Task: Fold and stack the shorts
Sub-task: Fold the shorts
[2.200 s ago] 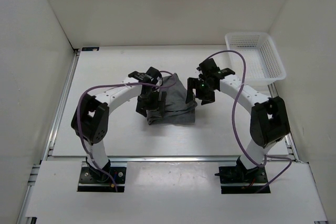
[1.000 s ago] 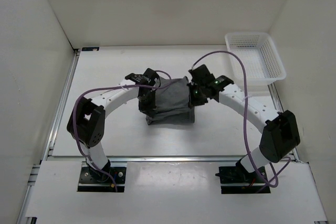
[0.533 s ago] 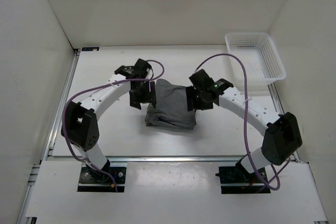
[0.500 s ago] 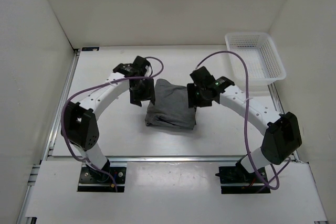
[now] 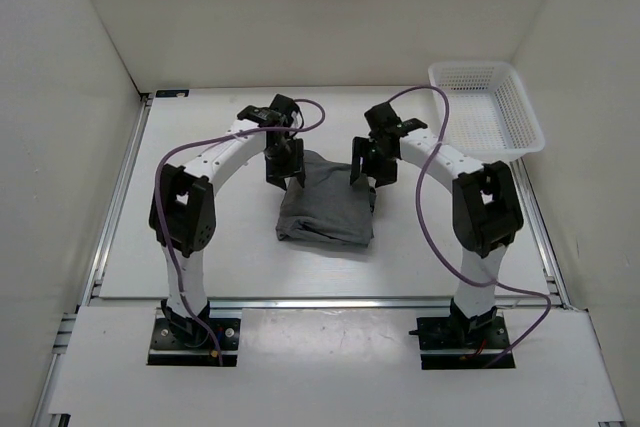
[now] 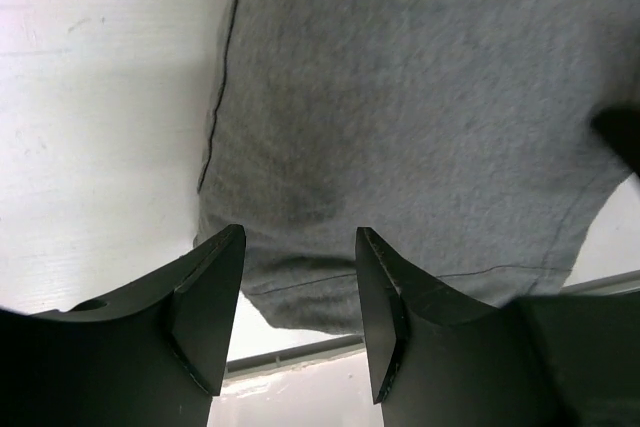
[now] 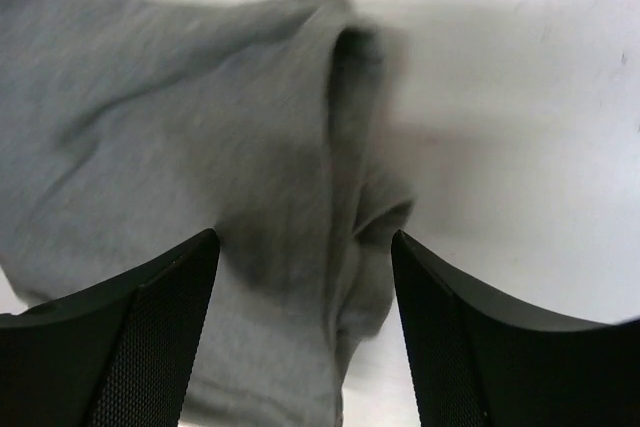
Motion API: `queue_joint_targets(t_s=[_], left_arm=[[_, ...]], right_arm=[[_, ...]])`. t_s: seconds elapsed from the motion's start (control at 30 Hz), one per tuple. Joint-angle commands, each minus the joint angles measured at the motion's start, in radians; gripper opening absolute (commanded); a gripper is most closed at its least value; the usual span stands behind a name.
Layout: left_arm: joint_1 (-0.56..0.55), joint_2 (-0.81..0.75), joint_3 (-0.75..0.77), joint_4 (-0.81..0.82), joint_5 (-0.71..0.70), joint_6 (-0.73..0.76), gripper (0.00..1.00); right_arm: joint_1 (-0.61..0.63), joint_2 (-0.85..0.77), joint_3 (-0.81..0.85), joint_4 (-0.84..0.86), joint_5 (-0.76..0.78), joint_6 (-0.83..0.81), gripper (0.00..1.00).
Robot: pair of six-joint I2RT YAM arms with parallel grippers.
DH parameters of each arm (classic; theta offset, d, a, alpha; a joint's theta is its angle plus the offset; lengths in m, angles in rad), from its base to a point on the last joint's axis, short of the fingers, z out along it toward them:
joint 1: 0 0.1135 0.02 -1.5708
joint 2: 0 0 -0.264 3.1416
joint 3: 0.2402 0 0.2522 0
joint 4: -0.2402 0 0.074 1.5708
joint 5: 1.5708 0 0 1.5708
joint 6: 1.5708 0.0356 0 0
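Observation:
The grey shorts [image 5: 327,200] lie folded into a rough rectangle in the middle of the table. My left gripper [image 5: 288,172] hovers open over their far left corner; the left wrist view shows grey cloth [image 6: 400,117] below and between the empty fingers [image 6: 210,297]. My right gripper [image 5: 366,173] hovers open over their far right corner; the right wrist view shows a bunched fold of the shorts [image 7: 340,177] between its spread, empty fingers [image 7: 170,317].
A white mesh basket [image 5: 487,105] stands at the far right corner of the table. White walls close in the table on the left, the back and the right. A metal rail [image 5: 112,202] runs along the table's left edge.
The shorts were more rumpled and now lie flat, folded. Both grippers have partly closed and moved toward the shorts' far corners; both arms have drawn inward.

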Motion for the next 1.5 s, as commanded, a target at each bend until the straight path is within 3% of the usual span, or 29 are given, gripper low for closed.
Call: queue_joint_targets(t_s=[0.0,0.07,0.17,0.2,0.27,0.3,0.43,0.57,0.77,1.03,1.07,1.1,1.13,1.2,1.3,1.47], left_arm=[[0.005,-0.103,-0.030,0.004,0.025,0.003,0.59],[0.005,-0.115,-0.064,0.013,0.034,0.003,0.59],[0.005,-0.126,-0.088,0.023,0.035,-0.006,0.59],[0.005,-0.126,-0.088,0.023,0.035,-0.006,0.59],[0.005,-0.136,-0.097,0.023,0.035,-0.006,0.59],[0.005,-0.136,-0.097,0.023,0.035,-0.006,0.59],[0.005,-0.136,-0.097,0.023,0.035,-0.006,0.59],[0.005,-0.136,-0.097,0.023,0.035,-0.006,0.59],[0.005,-0.136,-0.088,0.013,0.025,-0.006,0.59],[0.005,-0.085,-0.041,-0.005,0.053,0.035,0.63],[0.005,-0.070,-0.032,-0.005,0.053,0.035,0.64],[0.005,-0.060,-0.031,-0.005,0.053,0.035,0.64],[0.005,-0.060,-0.031,-0.014,0.053,0.035,0.66],[-0.004,-0.060,-0.031,-0.023,0.053,0.044,0.69],[-0.025,-0.089,-0.086,-0.023,0.053,0.044,0.70],[-0.057,-0.181,-0.299,0.049,0.093,0.014,0.75]], right_arm=[[-0.052,0.050,0.069,0.037,-0.138,-0.016,0.75],[-0.066,0.102,0.094,0.054,-0.164,-0.025,0.76],[-0.075,0.135,0.104,0.115,-0.221,-0.044,0.69],[-0.075,0.136,0.104,0.129,-0.221,-0.044,0.57],[-0.075,0.136,0.104,0.152,-0.221,-0.055,0.43],[-0.075,0.136,0.104,0.152,-0.236,-0.055,0.27],[-0.075,0.077,0.104,0.161,-0.263,-0.073,0.00],[-0.075,-0.054,0.056,0.161,-0.249,-0.073,0.00],[-0.057,-0.211,-0.031,0.029,-0.155,-0.027,0.00],[-0.057,-0.300,-0.121,-0.044,-0.060,0.039,0.00],[-0.057,-0.268,-0.122,-0.054,-0.033,0.039,0.04],[-0.057,-0.253,-0.112,-0.079,0.039,0.049,0.35],[-0.057,-0.239,-0.112,-0.093,0.081,0.050,0.56],[-0.046,-0.229,-0.095,-0.106,0.142,0.060,0.83],[-0.018,-0.294,-0.109,-0.115,0.224,0.060,0.91],[0.023,-0.395,-0.210,-0.115,0.184,0.079,0.91]])
